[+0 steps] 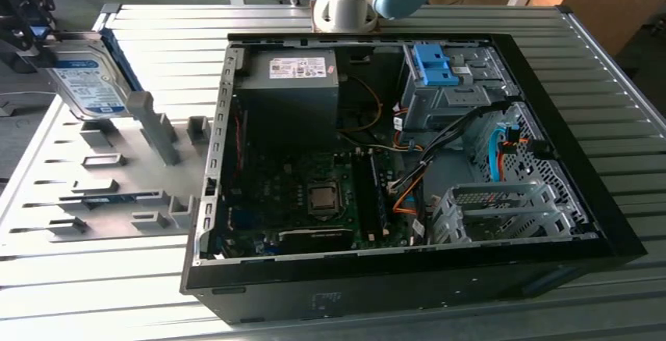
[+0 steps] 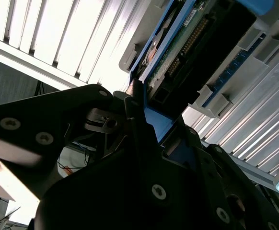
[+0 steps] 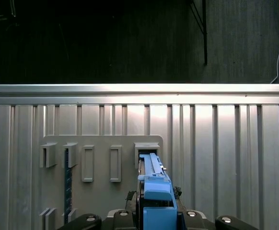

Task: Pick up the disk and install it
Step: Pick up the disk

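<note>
The gripper (image 1: 40,37) is clenching the disk (image 1: 92,85) at the exterior view's left. In the second wrist view its black fingers (image 2: 135,120) are pressing on the edge of the blue carrier, and the drive's green circuit side is facing the camera. The jaws are standing only as far apart as the carrier is thick. The disk is hanging upright and slightly tilted, its white-and-blue label showing, over one end of the grey holder plate (image 1: 62,200). In the first wrist view it is showing edge-on just by one of the plate's raised slots (image 3: 146,147); whether its lower edge is touching that slot I cannot tell. A thin dark board (image 3: 67,179) is standing on edge in another slot. The open computer case (image 1: 582,208) is lying on the ribbed metal table (image 1: 93,298), apart from the disk. It is holding a power supply (image 1: 293,83), a motherboard (image 1: 302,193), loose cables (image 1: 411,189), a blue bracket (image 1: 435,64) on its drive bay and a perforated metal cage (image 1: 494,208)
</note>
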